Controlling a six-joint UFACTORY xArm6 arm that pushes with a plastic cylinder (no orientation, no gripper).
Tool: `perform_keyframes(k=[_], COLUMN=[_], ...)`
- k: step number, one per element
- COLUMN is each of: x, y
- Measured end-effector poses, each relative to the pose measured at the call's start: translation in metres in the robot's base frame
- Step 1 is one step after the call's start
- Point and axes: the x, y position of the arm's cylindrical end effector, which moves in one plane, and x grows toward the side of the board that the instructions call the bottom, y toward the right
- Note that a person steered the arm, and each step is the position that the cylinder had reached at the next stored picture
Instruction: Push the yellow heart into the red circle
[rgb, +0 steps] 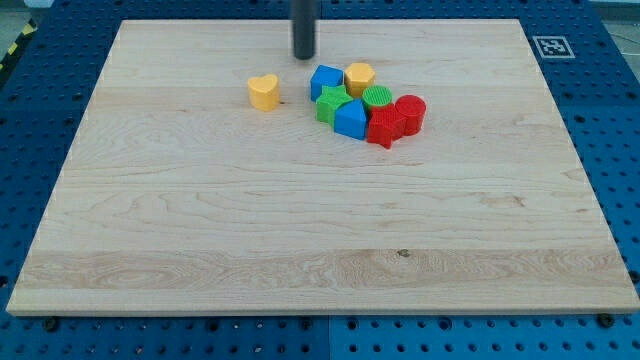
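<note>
The yellow heart lies alone on the wooden board, left of a tight cluster of blocks. The red circle sits at the cluster's right edge, touching a red star-like block. My tip is a dark rod end above and to the right of the yellow heart, apart from it, and up-left of the cluster. The cluster lies between the heart and the red circle.
The cluster also holds a blue block, a yellow hexagon-like block, a green star-like block, a green circle and a second blue block. A marker tag sits at the board's top right corner.
</note>
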Motion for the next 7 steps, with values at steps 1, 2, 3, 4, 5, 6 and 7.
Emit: perform_keyframes(k=[1, 2, 3, 4, 5, 6, 7], x=[0.039, 0.075, 0.099, 0.118, 0.121, 0.101, 0.067], y=[-0.059, -0.086, -0.075, -0.045, -0.033, -0.030, -0.021])
